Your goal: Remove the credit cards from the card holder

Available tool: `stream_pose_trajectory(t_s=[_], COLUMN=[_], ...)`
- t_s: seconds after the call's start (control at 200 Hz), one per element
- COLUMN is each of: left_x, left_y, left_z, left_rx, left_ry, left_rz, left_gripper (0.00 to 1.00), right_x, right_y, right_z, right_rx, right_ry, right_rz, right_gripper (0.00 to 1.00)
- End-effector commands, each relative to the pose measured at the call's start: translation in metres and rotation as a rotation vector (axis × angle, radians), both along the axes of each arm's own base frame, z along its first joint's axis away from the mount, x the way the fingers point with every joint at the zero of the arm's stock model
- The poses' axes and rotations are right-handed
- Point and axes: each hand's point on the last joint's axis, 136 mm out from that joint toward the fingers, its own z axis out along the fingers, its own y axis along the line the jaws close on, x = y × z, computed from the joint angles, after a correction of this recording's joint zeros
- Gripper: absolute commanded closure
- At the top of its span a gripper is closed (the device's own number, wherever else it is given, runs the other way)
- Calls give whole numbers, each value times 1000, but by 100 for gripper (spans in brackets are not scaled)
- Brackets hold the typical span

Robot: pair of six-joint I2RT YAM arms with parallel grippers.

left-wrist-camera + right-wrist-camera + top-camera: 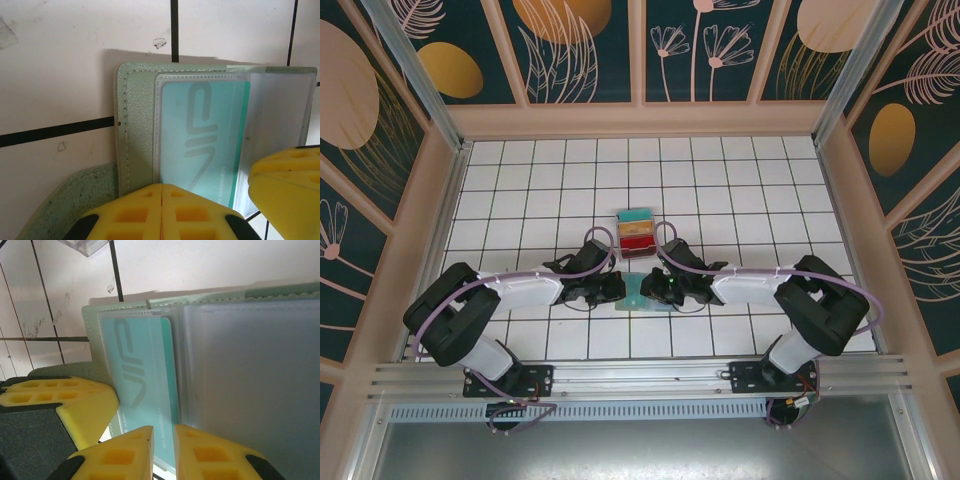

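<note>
Left claw (611,289): we see it pressed together at the card holder's (637,293) left side, tips against its edge.
Card holder: it lies open on the bench (520,180), between both claws.
Credit card (210,130): teal, inside the card holder's clear sleeve (280,115).
Clear tray (638,236): just behind the card holder, stacked teal, tan and red.
Right claw (666,289): at the card holder's right side, fingers nearly together over the teal card's edge; we cannot tell whether it pinches.

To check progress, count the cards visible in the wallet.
1: a teal card in a clear sleeve of the open green wallet. More may be hidden behind the frosted sleeve beside it.
</note>
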Motion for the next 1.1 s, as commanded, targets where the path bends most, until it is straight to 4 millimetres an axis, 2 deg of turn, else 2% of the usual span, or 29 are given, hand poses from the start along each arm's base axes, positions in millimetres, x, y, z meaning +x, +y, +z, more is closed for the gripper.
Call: stream_pose_trajectory(t_s=[0.0,0.255,0.385,0.861,1.036,1.096], left_x=[-7,-5,-6,-7,-8,-7], left_y=[4,3,-1,-13,-12,-12], left_z=[-9,-6,-5,-7,-8,-8], left_rx=[28,29,17,13,21,21], left_ry=[34,29,31,39,40,39], left_rz=[6,1,-5,-37,-37,-35], left_gripper=[91,91,91,92,92,92], right_x=[0,0,-4,-7,-5,-6], right_y=[-6,-22,-19,-19,-16,-15], right_z=[-1,-10,-16,-18,-13,-14], right_rx=[-32,-119,-101,-77,-56,-53], right_ry=[0,2,21,29,17,18], right_rz=[-14,-24,-8,-10,-4,-2], right_gripper=[80,80,80,80,84,89])
